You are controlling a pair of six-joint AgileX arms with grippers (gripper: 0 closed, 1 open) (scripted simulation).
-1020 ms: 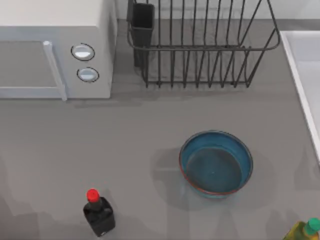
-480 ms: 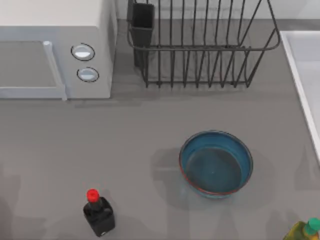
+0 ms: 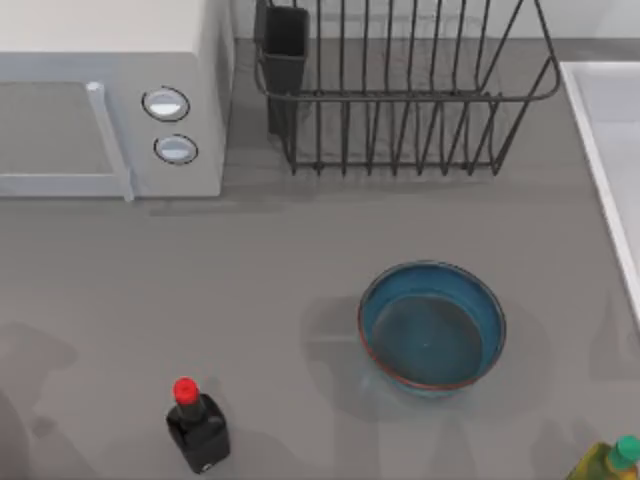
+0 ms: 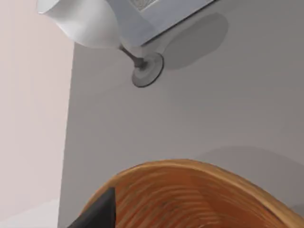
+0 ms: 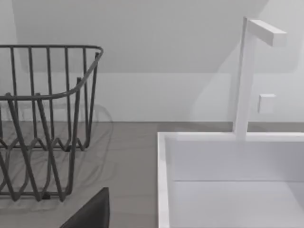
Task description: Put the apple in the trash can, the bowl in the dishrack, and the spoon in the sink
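Note:
The blue bowl (image 3: 432, 328) with its reddish-brown rim sits upright on the grey table, right of centre, and holds nothing. The dark wire dishrack (image 3: 405, 95) stands at the back, with its utensil cup (image 3: 285, 45) at its left corner; the rack (image 5: 45, 118) also appears in the right wrist view. The white sink (image 3: 608, 150) lies along the right edge, and its basin (image 5: 237, 180) is close in the right wrist view. A dark part of my left gripper (image 4: 97, 213) hangs over a round orange-brown ribbed container (image 4: 190, 199), seemingly the trash can. A dark part of my right gripper (image 5: 90, 213) sits near the sink. The apple and the spoon are out of view.
A white microwave (image 3: 110, 100) with two knobs fills the back left. A dark bottle with a red cap (image 3: 197, 428) stands front left, and a yellow bottle with a green cap (image 3: 608, 462) front right. A white faucet (image 5: 247, 76) rises behind the sink. A stemmed glass (image 4: 147, 76) stands beyond the ribbed container.
A faint shadow at the table's front left has shifted and grown. The bowl, bottles and rack have not moved.

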